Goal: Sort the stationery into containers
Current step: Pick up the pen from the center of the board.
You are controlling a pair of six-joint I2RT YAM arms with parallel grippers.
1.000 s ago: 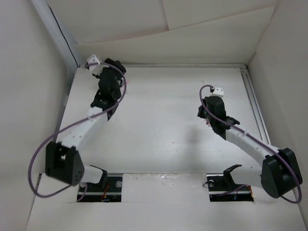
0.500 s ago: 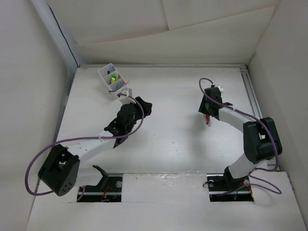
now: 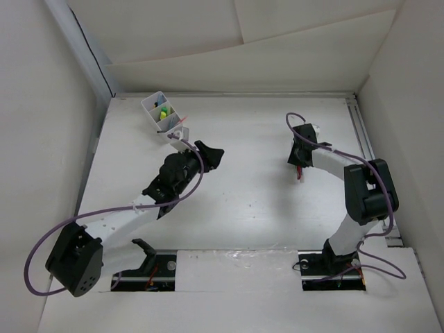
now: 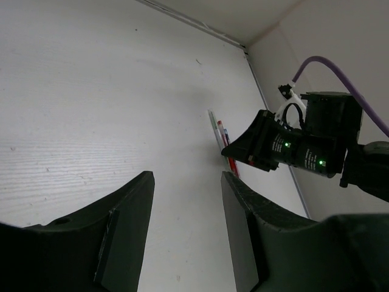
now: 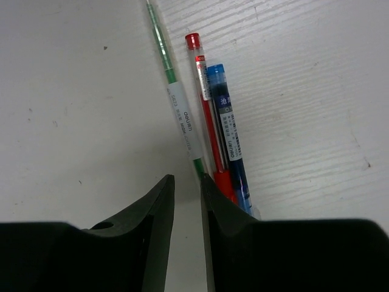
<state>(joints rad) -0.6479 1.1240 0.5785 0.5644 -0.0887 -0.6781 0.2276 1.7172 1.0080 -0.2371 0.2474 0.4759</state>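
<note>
Overhead, found the white tray (image 3: 161, 114) near the far left corner of the table (image 3: 243, 208), set at a slant, with small yellow, green and dark pieces in its compartments. Saw the left gripper (image 3: 210, 154) just to the near right of that tray, clear of it and pointed away toward the right side. Showed its jaws partly apart in the left wrist view, with only bare tabletop between them. Saw the right gripper (image 5: 186, 182) on the right half of the table, well apart from the tray, low over three pens lying side by side. Made out a green pen (image 5: 180, 115) on the left, a red pen (image 5: 206, 109) in the middle and a blue pen (image 5: 228, 121) on the right, the red and blue touching. Showed only a narrow gap between the right jaws, with nothing gripped. Lost the near ends of the pens behind the right-hand finger (image 5: 228, 213).
</note>
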